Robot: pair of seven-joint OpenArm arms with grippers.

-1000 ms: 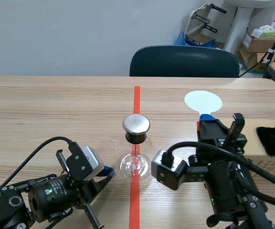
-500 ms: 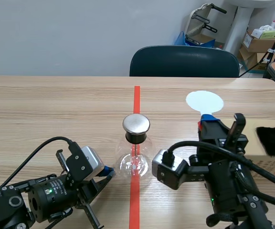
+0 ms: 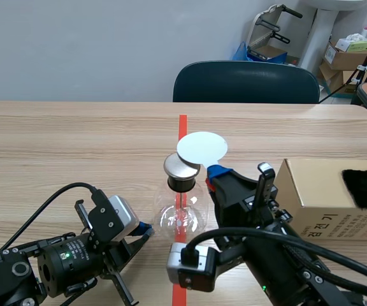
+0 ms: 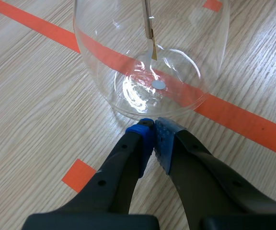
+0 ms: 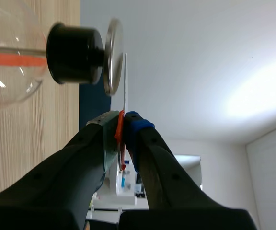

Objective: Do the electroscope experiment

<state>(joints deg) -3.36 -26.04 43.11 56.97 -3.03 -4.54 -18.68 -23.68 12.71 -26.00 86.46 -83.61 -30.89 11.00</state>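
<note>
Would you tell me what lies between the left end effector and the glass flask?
Nothing: the left wrist view shows the shut left end effector right at the base of the clear glass flask.

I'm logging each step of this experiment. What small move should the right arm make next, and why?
Probably keep moving the white disc left, across just above the metal cap. The right gripper is shut on the disc, which sits just over the cap, and the right wrist view shows what looks like a thin gap between them.
</note>
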